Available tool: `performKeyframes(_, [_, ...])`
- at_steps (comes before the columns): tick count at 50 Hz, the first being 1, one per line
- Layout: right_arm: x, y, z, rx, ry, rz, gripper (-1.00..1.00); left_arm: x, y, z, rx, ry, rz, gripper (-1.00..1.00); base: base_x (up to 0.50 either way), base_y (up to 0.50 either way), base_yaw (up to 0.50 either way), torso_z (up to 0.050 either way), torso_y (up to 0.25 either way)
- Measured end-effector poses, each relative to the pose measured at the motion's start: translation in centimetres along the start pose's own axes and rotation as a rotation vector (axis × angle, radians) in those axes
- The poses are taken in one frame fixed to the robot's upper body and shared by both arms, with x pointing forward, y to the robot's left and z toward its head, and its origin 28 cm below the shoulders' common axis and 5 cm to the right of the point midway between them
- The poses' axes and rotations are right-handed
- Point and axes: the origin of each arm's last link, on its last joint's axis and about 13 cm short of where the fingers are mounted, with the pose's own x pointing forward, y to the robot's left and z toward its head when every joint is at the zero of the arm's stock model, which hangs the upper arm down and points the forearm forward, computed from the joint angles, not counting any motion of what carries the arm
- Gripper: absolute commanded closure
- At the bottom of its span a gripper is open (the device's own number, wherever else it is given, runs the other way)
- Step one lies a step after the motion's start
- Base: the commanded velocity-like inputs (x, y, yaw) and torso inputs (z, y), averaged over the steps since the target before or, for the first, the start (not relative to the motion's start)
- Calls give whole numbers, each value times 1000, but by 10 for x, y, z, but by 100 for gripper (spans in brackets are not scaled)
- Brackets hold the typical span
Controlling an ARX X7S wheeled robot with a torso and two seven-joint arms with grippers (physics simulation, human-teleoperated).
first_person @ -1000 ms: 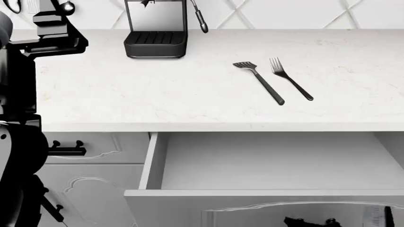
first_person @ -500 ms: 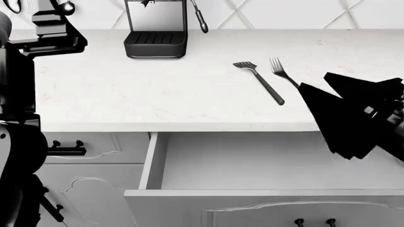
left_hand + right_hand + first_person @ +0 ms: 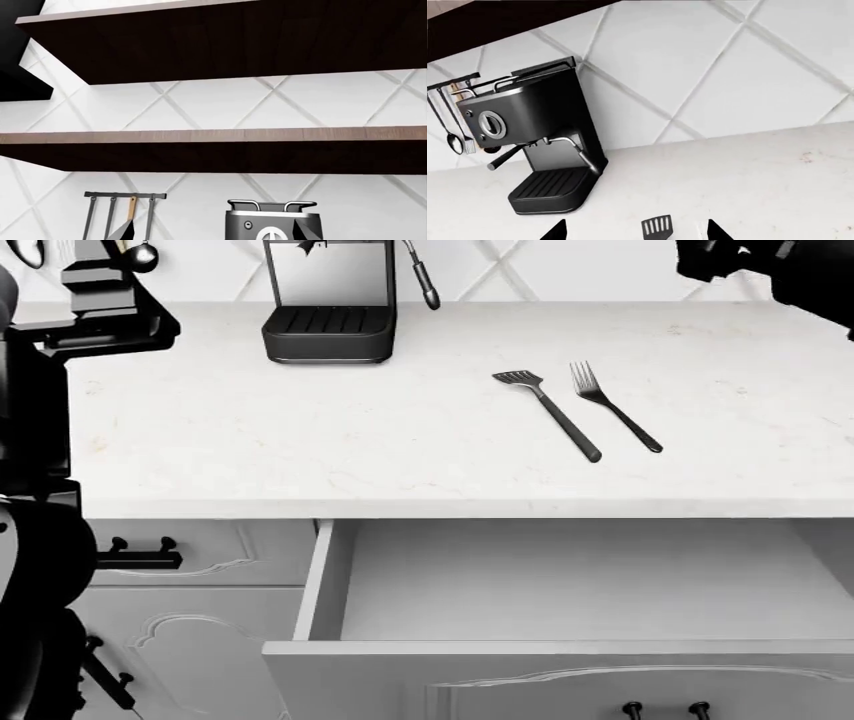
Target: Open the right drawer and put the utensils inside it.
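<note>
Fingers: right gripper [image 3: 637, 231] tips apart, nothing between them, the spatula [image 3: 547, 414] head showing in the gap; left gripper [image 3: 212, 231] tips likewise apart, aimed at the wall shelves.

Foreground, lower frame of head view: right drawer [image 3: 561, 585], pulled open, interior bare.

Mid frame: countertop [image 3: 267, 440]; spatula and fork [image 3: 615, 407] side by side, right of centre, untouched.

Upper left: coffee machine [image 3: 328, 300].

Status: opening done; both utensils remain to be moved.
</note>
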Motion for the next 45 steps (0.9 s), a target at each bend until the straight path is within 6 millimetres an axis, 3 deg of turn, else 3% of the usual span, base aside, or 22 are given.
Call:
performKeyframes(11, [45,-3,-2,-17,155,-121,-100,0,0,1,3,0,2,-100,0,0,0,0,0])
performKeyframes(19, [64,-2,-11,-26,265,-191,-100,0,1,1,3,0,3,-100,0,0,0,0,0])
performKeyframes(45, [71,0,-41,-140,528,-162,-100,0,2,1,4,-1,8,-100,0,0,0,0,0])
